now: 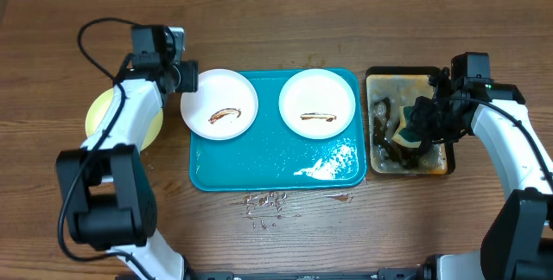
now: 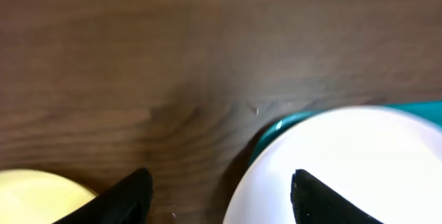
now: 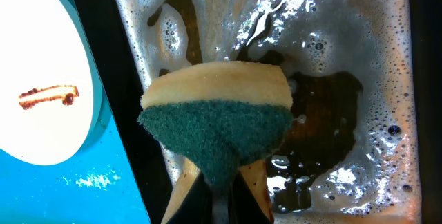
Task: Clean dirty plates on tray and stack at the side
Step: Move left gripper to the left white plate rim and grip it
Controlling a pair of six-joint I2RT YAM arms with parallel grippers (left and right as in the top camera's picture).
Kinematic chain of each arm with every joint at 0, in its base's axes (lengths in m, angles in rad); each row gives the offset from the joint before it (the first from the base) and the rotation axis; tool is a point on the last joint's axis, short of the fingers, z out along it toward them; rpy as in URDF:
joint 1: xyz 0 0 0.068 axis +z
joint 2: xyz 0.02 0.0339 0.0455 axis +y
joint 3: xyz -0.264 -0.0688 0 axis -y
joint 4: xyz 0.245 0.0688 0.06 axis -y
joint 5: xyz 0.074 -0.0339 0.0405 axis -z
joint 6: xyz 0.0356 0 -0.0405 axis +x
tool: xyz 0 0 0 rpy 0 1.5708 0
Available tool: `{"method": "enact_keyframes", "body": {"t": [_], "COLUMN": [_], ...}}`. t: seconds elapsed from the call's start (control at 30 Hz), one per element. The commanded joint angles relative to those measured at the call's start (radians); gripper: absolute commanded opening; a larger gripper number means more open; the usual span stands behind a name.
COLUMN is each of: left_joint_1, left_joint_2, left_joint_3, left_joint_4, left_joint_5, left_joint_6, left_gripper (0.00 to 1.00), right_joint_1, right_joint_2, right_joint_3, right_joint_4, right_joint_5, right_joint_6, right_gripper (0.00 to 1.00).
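Plate on the left (image 1: pixel 220 98) smeared, overhanging tray (image 1: pixel 259 166) | left end effector (image 1: pixel 188 79) released, astride its rim: clench squarely, hold steady | right end effector (image 3: pixel 219 196) clenched on sponge (image 3: pixel 215 106): wipe centre outward

Bright, even light; glare on the wet tray (image 1: pixel 259 166); left wrist view blurred (soft throughout).

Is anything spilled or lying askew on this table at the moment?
Yes. Drops of liquid lie on the wooden table by the near edge of the teal tray, outside its rim. Also, the left white plate overhangs the tray's left edge instead of sitting fully inside it.
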Motion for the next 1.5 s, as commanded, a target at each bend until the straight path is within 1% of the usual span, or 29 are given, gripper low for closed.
{"method": "enact_keyframes", "body": {"t": [0.0, 0.07, 0.2, 0.4, 0.47, 0.53, 0.63, 0.67, 0.7, 0.77, 0.83, 0.9, 0.97, 1.07, 1.2, 1.3, 1.47], "left_joint_1": [-0.008, -0.008, -0.008, -0.008, -0.008, -0.008, -0.008, -0.008, -0.008, -0.008, -0.008, -0.008, -0.008, -0.008, -0.008, -0.008, -0.008], "left_joint_2": [0.030, 0.031, 0.030, 0.031, 0.031, 0.031, 0.031, 0.031, 0.031, 0.031, 0.031, 0.031, 0.031, 0.031, 0.031, 0.030, 0.030], "left_joint_3": [0.016, 0.016, 0.015, 0.013, 0.013, 0.013, 0.011, 0.009, 0.008, 0.008, 0.008, 0.008, 0.008, 0.008, 0.008, 0.008, 0.008], "left_joint_4": [-0.024, -0.046, -0.117, -0.203, -0.213, -0.224, -0.235, -0.236, -0.237, -0.243, -0.249, -0.261, -0.275, -0.308, -0.372, -0.439, -0.566], "left_joint_5": [-0.012, -0.012, -0.004, -0.004, -0.004, -0.004, -0.003, -0.003, -0.002, 0.004, 0.004, 0.003, 0.003, 0.003, 0.006, 0.079, 0.246], "left_joint_6": [0.024, 0.024, 0.024, 0.008, 0.005, 0.005, 0.004, 0.003, 0.000, 0.000, 0.000, 0.001, 0.001, -0.008, -0.098, -0.123, -0.142], "left_gripper": [0.61, 0.55, 0.39, 0.37, 0.38, 0.35, 0.34, 0.31, 0.25, 0.17, 0.12, 0.10, 0.05, 0.04, 0.04, 0.04, 0.04], "right_joint_1": [0.000, 0.000, 0.000, 0.000, 0.000, 0.000, 0.000, 0.000, 0.000, 0.000, 0.000, 0.000, 0.000, 0.000, 0.000, 0.000, 0.000], "right_joint_2": [-0.018, -0.018, -0.018, -0.018, -0.018, -0.018, -0.018, -0.018, -0.018, -0.018, -0.018, -0.018, -0.018, -0.018, -0.018, -0.018, -0.018], "right_joint_3": [0.013, 0.013, 0.013, 0.013, 0.013, 0.013, 0.013, 0.013, 0.013, 0.013, 0.013, 0.013, 0.013, 0.013, 0.013, 0.013, 0.013], "right_joint_4": [0.002, 0.002, -0.005, -0.013, -0.014, -0.018, -0.023, -0.024, -0.024, -0.025, -0.029, -0.032, -0.032, -0.037, -0.039, -0.039, -0.035], "right_joint_5": [0.003, 0.003, 0.003, 0.003, 0.003, 0.003, 0.003, 0.003, 0.003, 0.003, 0.003, 0.003, 0.003, 0.003, 0.003, 0.008, 0.070], "right_joint_6": [-0.008, -0.008, -0.008, -0.008, -0.008, -0.008, -0.008, -0.008, -0.008, -0.008, -0.008, -0.008, -0.008, -0.008, -0.008, -0.008, -0.008], "right_gripper": [0.04, 0.04, 0.04, 0.04, 0.04, 0.04, 0.04, 0.04, 0.04, 0.04, 0.04, 0.04, 0.04, 0.04, 0.04, 0.04, 0.04]}}
